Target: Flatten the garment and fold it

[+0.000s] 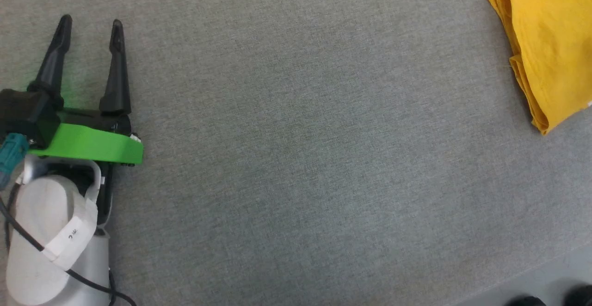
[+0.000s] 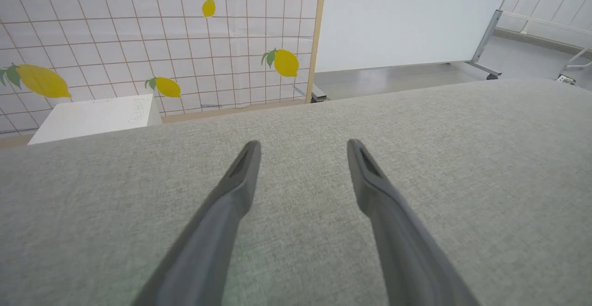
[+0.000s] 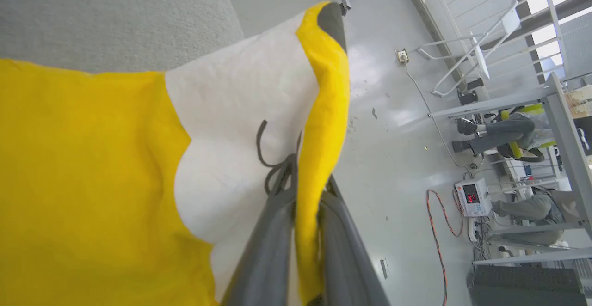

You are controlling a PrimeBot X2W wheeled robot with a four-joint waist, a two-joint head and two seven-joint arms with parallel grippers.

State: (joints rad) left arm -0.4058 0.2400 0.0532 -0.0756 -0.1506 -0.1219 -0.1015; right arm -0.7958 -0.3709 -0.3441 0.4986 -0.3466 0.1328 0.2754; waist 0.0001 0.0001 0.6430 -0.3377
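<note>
The garment (image 1: 548, 42) lies bunched and folded over at the far right of the grey table, showing its plain yellow side. In the right wrist view the garment (image 3: 92, 158) shows yellow with a white patch and thin dark lines. My right gripper (image 3: 307, 195) is shut on a yellow edge of it, which stands pinched between the two fingers and hides their tips. My left gripper (image 1: 90, 24) rests far to the left over bare table, open with nothing between its fingers (image 2: 240, 176).
The grey cloth-covered table (image 1: 296, 158) ends at the lower right, where floor and two dark shapes (image 1: 527, 301) show. Beyond the table stand a lemon-printed screen (image 2: 162, 42), a white box (image 2: 92, 116) and a whiteboard (image 2: 407, 15). Cables and a meter (image 3: 471, 197) lie on the floor near seated people.
</note>
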